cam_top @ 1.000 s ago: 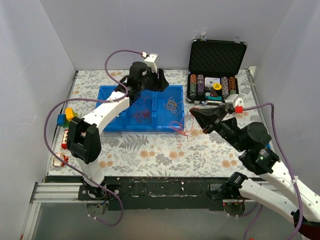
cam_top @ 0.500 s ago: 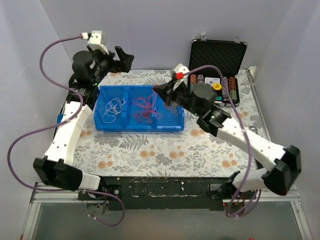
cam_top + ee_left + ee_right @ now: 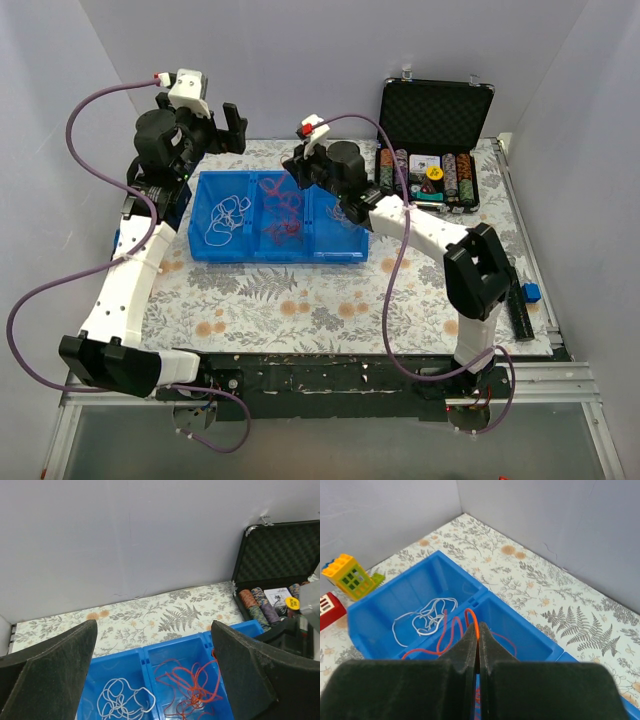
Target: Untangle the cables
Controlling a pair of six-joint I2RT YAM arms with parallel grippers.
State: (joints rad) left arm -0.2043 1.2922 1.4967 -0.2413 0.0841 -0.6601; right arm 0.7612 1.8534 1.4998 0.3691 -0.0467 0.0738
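Observation:
The cables lie sorted in a blue three-part tray. A white cable fills the left part. A red cable sits in the middle part, and a pale curly cable in the right part. My right gripper hangs over the middle part, shut on a loop of the red cable, which rises from the tray. My left gripper is raised behind the tray's back left corner, wide open, with nothing between its fingers.
An open black case with poker chips stands at the back right. A yellow toy-brick house and a red-and-white piece stand left of the tray. A small blue block lies near the right edge.
My left gripper rose from the tray to the back left and opened wide. My right arm swung from the front right over the tray, then left to the middle part, holding the red cable.

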